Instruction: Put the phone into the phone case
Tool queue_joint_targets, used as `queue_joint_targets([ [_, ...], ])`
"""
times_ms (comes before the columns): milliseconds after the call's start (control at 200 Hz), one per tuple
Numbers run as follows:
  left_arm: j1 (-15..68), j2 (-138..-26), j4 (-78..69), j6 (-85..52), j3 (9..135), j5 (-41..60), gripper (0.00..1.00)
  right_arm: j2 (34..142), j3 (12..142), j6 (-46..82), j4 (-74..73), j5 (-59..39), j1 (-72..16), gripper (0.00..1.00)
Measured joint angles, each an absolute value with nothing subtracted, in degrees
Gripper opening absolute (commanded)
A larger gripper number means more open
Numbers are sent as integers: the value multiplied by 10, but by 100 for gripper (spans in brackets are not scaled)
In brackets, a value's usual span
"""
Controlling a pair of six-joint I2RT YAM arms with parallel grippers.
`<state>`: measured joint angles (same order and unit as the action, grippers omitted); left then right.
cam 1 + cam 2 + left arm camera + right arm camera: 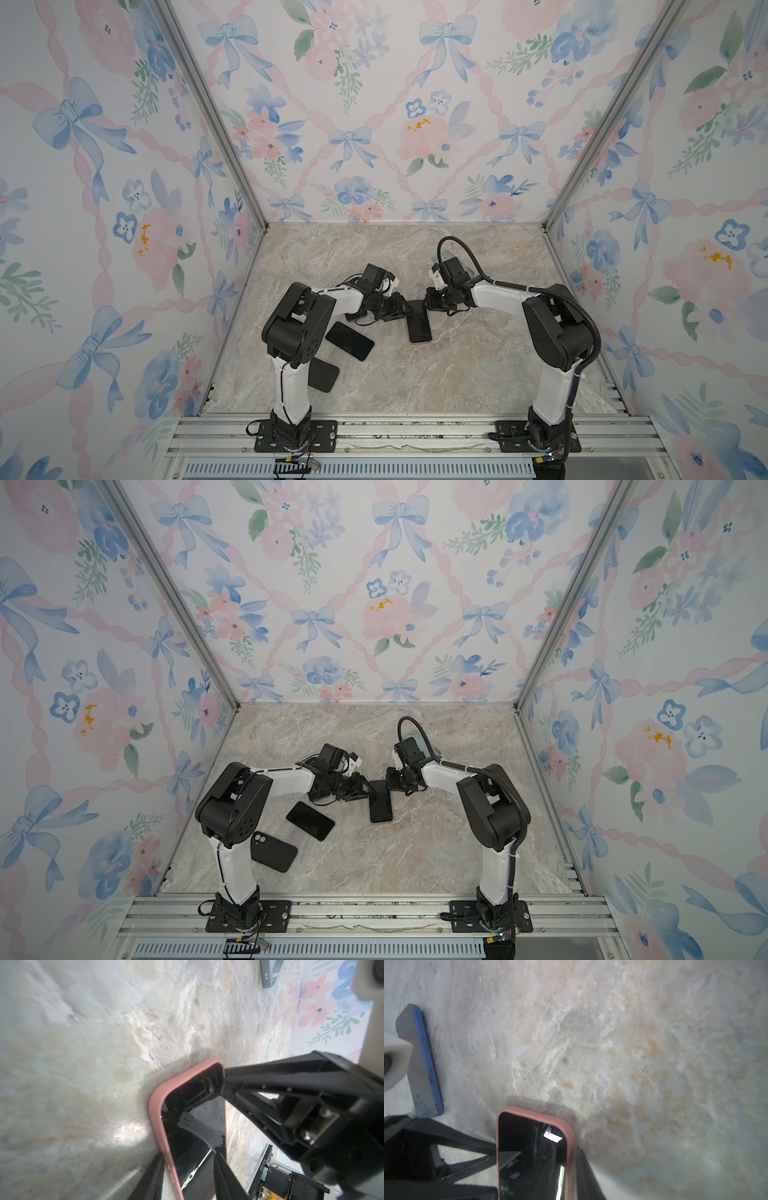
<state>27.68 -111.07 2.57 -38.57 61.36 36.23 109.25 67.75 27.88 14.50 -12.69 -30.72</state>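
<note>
Cased phone at the middle of the marble tabletop (457,374), with the left pincer (402,311) and right pincer (427,303) meeting over its far end. In both top views the phone (419,328) reads only as a dark slab with a thin pale rim. The wrist views show that rim to be a pink phone case (158,1126) seated around the screen. Left wrist view: the left pincer is partly open at the case, one finger by the left long edge and the other over the screen. The right pincer touches the far corner, and it is slightly open. A black phone (310,820) and a black slab (274,852) lie near the left arm. The slab's lens corner (259,838) shows in a top view. The right wrist view alone shows clearly a blue-edged phone (428,1064) lying flat.
</note>
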Motion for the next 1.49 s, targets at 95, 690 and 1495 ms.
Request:
queue_joint_targets([
  [95,277,-1091,43,-385,604,349,42,1063,678,287,183,-93,-326,41],
  [690,245,-934,143,-341,507,248,65,1026,705,336,295,73,-445,76],
  [1495,220,-896,164,-330,486,229,87,1137,784,376,351,104,-479,86],
])
